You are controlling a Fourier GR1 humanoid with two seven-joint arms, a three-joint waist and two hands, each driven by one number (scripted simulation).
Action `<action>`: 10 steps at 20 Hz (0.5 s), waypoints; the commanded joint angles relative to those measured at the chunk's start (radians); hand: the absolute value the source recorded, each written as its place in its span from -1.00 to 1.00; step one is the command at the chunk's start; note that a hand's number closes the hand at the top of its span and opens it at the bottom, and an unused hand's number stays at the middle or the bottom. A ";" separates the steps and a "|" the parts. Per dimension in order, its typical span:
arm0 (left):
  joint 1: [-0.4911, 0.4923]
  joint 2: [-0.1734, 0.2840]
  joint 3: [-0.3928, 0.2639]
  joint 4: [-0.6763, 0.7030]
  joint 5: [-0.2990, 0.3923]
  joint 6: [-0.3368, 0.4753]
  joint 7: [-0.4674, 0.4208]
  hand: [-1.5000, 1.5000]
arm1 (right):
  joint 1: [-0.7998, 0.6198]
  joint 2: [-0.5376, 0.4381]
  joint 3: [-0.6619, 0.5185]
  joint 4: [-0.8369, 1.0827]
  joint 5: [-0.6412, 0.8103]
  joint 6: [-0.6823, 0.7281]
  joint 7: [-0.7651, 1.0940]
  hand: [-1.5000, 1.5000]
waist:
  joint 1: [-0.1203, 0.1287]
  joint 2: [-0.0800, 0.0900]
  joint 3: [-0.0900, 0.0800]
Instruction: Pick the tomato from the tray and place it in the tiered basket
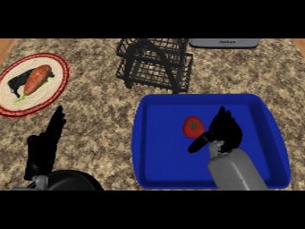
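A red tomato [193, 127] with a green stem lies near the middle of the blue tray [156, 161]. My right hand [225, 129] hovers over the tray just right of the tomato, fingers straight and pointing up, thumb stretched out below the tomato; it holds nothing. The black wire tiered basket [154, 63] stands behind the tray at the counter's back. My left hand [47, 144] rests open at the lower left, fingers up.
A round red-rimmed plate [9, 105] with a sweet potato [38, 77] lies at the far left. A grey appliance [223, 43] sits at the back right. Wooden counter edges show at both sides.
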 commanded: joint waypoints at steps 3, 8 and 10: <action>0.042 -0.061 -0.027 0.017 0.016 -0.012 -0.014 0.00 | -0.049 0.011 -0.017 0.055 -0.051 -0.035 0.241 -1.00 | -0.005 0.006 -0.013; 0.038 -0.098 -0.042 0.006 -0.010 0.013 0.005 0.00 | -0.036 0.011 0.038 0.100 -0.070 -0.123 0.241 -1.00 | -0.002 0.006 -0.012; 0.019 -0.063 -0.007 0.010 -0.001 -0.007 0.020 0.00 | -0.055 0.011 0.041 0.090 -0.077 -0.112 0.241 1.00 | -0.009 0.004 -0.012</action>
